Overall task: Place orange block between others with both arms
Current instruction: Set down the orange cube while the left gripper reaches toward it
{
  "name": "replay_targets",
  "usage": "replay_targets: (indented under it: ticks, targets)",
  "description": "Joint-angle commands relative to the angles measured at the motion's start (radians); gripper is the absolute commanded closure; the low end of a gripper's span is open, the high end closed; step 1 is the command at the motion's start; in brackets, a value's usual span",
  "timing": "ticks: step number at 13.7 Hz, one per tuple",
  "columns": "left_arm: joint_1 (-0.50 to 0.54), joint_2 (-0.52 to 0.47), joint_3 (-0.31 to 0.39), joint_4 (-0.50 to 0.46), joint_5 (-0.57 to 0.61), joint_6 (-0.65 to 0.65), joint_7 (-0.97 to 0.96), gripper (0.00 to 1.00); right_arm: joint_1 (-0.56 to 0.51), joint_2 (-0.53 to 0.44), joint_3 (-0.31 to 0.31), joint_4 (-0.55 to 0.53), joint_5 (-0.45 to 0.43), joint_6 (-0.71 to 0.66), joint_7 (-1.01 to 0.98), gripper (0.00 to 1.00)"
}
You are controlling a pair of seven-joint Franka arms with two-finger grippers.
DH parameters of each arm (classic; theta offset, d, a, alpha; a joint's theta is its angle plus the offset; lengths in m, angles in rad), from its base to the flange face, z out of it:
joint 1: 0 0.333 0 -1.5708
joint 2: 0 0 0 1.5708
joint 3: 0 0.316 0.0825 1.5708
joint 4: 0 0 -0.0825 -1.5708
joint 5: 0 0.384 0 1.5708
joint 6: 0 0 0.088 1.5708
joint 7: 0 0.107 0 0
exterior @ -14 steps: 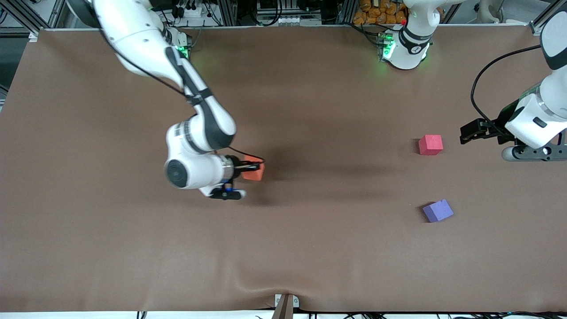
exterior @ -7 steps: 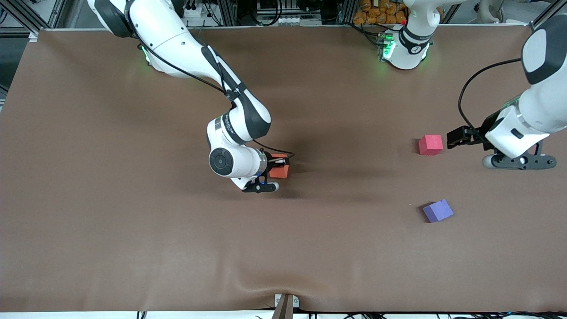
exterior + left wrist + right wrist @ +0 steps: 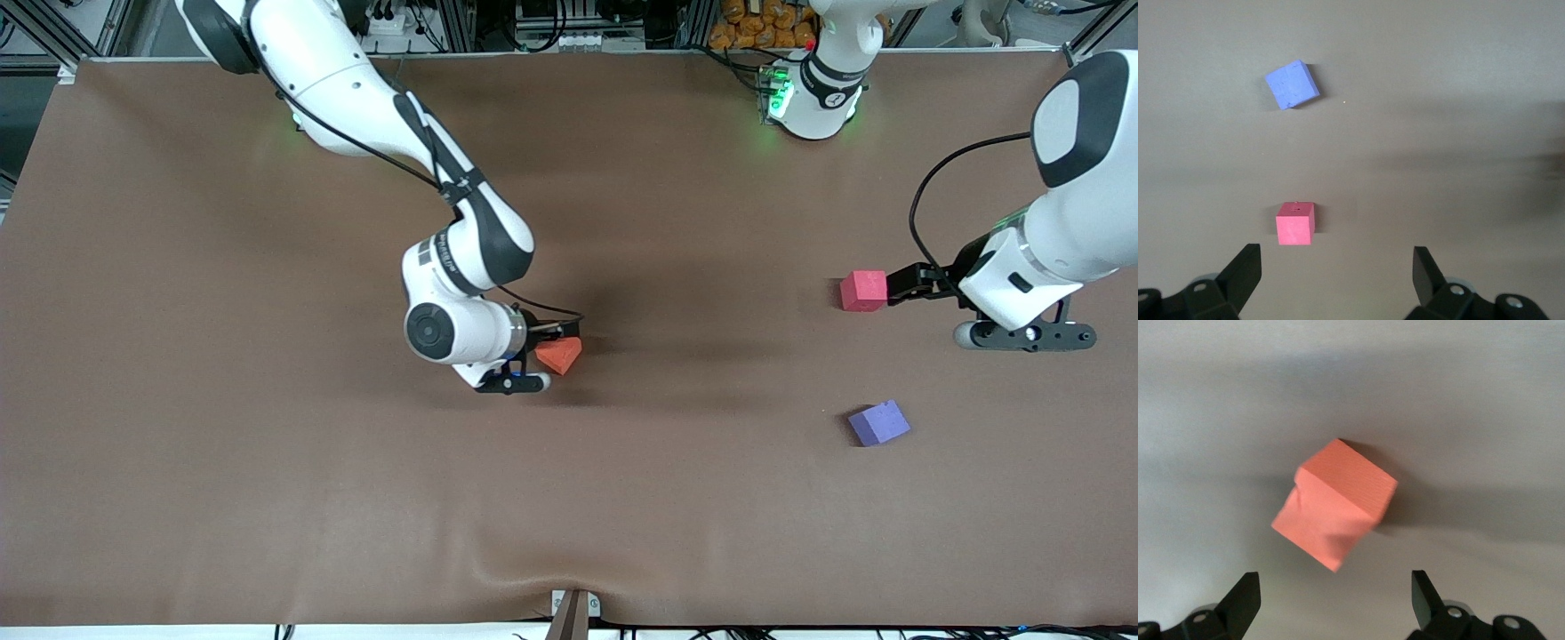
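The orange block [image 3: 559, 355] is tipped in mid-air over the desk [image 3: 267, 444], just past the right end effector [image 3: 1333, 603], whose fingers are wide apart. The left end effector [image 3: 1337, 273] is apart too, high above the red block [image 3: 863, 290].

A high camera faces the robots across the brown table [image 3: 267, 462] and looks steeply down, taking in the whole top and both bases. The left wrist camera looks down past its own open fingers [image 3: 1245, 270] from well above, sharing the red-pink cube [image 3: 1295, 223] and the purple-blue cube [image 3: 1292, 84] with the high view. The right wrist camera hangs much closer, only the middle of its frame filled by the orange block [image 3: 1335, 512], shared likewise.
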Motion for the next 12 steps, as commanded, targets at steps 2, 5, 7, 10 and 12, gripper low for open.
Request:
replay_targets:
  ticks: [2, 5, 7, 10, 12]
  targets:
    - [-0.073, 0.036, 0.000, 0.015, -0.011, 0.016, -0.100, 0.00, -0.052, -0.085, -0.082, -0.015, -0.054, -0.224, 0.004, 0.00]
    - [-0.173, 0.101, 0.001, 0.056, -0.003, 0.062, -0.316, 0.00, -0.055, -0.173, -0.111, -0.125, -0.177, -0.238, 0.002, 0.00]
    - [-0.228, 0.168, 0.001, 0.092, -0.003, 0.119, -0.438, 0.00, -0.069, -0.216, -0.160, -0.183, -0.229, -0.246, 0.001, 0.00]
    - [-0.331, 0.281, 0.004, 0.162, -0.005, 0.232, -0.632, 0.00, -0.126, -0.257, -0.217, -0.234, -0.323, -0.244, -0.051, 0.00]
    - [-0.403, 0.377, 0.011, 0.260, -0.006, 0.251, -0.740, 0.00, -0.199, -0.257, -0.233, -0.225, -0.352, -0.231, -0.150, 0.00]
